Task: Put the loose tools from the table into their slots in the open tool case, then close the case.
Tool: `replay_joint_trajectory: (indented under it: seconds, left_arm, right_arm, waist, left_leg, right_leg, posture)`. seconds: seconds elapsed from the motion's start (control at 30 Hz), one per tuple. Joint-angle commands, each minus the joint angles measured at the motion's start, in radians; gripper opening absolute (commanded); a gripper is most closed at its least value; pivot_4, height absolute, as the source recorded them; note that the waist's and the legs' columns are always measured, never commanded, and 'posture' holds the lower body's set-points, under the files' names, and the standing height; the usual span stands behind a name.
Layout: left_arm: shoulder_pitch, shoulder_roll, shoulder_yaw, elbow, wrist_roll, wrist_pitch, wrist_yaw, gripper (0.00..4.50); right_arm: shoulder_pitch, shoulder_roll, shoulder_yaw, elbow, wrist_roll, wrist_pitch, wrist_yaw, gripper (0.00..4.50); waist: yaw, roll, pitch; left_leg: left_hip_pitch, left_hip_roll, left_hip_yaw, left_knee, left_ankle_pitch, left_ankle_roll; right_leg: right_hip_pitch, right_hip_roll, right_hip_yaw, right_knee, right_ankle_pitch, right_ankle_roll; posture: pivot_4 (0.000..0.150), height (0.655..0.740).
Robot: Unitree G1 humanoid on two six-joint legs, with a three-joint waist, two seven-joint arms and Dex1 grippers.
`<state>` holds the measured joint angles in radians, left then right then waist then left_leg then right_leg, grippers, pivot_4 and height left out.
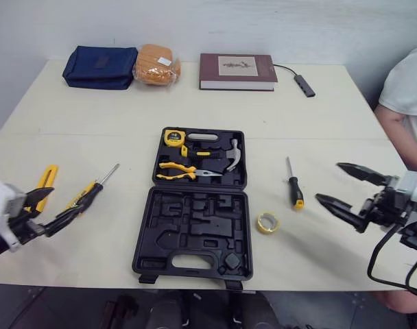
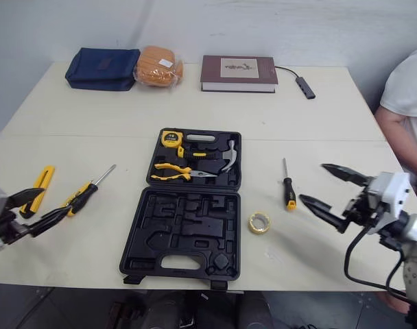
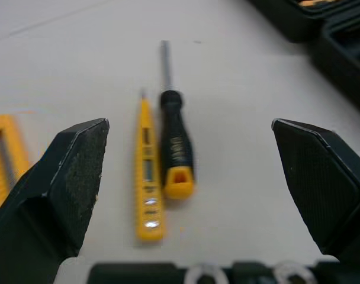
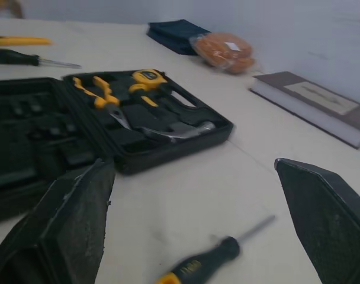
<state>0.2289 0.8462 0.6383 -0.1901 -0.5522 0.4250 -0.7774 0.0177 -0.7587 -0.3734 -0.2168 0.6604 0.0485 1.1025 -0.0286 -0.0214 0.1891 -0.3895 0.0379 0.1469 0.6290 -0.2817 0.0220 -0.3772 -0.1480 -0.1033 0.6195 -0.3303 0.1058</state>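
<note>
Faintly printed lettering on black screwdriver (image 3: 175,155) handle, unreadable; book (image 1: 237,71) label likewise

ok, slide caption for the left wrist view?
Open left gripper facing a black-and-yellow screwdriver beside a yellow tester pen.

White wrist housings (image 1: 3,205), left gripper (image 1: 64,201), right gripper (image 1: 328,181), 2 black tapered fingers (image 3: 67,177) each, looping black cable (image 1: 373,264)

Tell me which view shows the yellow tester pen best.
Left wrist view: the yellow tester pen lies whole between the fingers of the open left pincer, beside the black screwdriver. Both eye views show a thin yellow sliver at that pincer's tip. The right wrist view's far yellow streak may not be it.
</note>
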Motion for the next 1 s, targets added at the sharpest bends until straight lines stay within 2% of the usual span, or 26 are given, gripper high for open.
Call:
replay_joint_trajectory:
  seconds: [0.03,0.07,0.1,0.2,0.57,1.0]
  left_arm:
    - [-0.01,0.002,-0.002,-0.022,0.03,0.037,0.053,4.45]
    - [-0.027,0.0,-0.012,0.0,0.056,0.043,0.088,4.45]
    - [-0.044,-0.001,-0.026,0.022,0.082,0.058,0.124,4.21]
    - [-0.07,0.001,-0.059,0.032,0.106,0.093,0.153,3.24]
    - [-0.21,0.005,-0.187,-0.013,0.089,0.332,0.207,3.24]
    - [-0.266,-0.045,-0.247,-0.004,0.14,0.374,0.288,3.24]
  right_arm:
    - [-0.014,-0.01,0.013,-0.076,0.025,0.026,0.013,4.5]
    - [-0.029,-0.006,0.029,-0.085,0.021,0.03,0.01,4.5]
    - [-0.046,-0.001,0.046,-0.094,0.018,0.036,0.009,4.5]
    - [-0.079,0.003,0.076,-0.108,0.02,0.047,0.013,4.5]
    - [-0.149,0.017,0.146,-0.145,0.022,0.077,0.033,4.5]
    - [-0.154,0.016,0.146,-0.147,0.014,0.084,0.02,4.5]
  waist:
    - [0.001,0.0,0.0]
    - [0.001,0.0,0.0]
    - [0.002,0.0,0.0]
    - [0.003,0.0,0.0]
    - [0.004,-0.001,0.0]
    - [0.004,-0.001,0.0]
  left_leg:
    - [0.0,0.0,0.0,0.0,0.0,0.0]
    - [0.0,0.0,0.0,0.001,0.0,0.001]
    - [0.0,0.0,0.0,0.001,0.0,0.001]
    - [0.0,0.0,0.0,0.002,0.0,0.004]
    - [-0.001,-0.001,0.0,0.002,0.002,0.0]
    - [-0.001,-0.001,0.0,0.002,0.002,0.001]
  right_leg:
    - [0.0,0.0,0.0,0.001,0.0,0.0]
    - [0.0,0.0,0.0,0.001,0.0,0.0]
    - [0.0,0.0,0.0,0.001,0.0,0.0]
    - [0.0,0.0,0.0,0.002,0.0,0.0]
    - [0.0,0.0,-0.001,0.001,0.0,0.0]
    - [0.0,0.0,-0.001,0.003,0.0,0.0]
  posture:
    - [0.15,0.74]
    - [0.15,0.74]
    - [0.15,0.74]
    - [0.15,0.74]
    - [0.15,0.74]
    - [0.15,0.74]
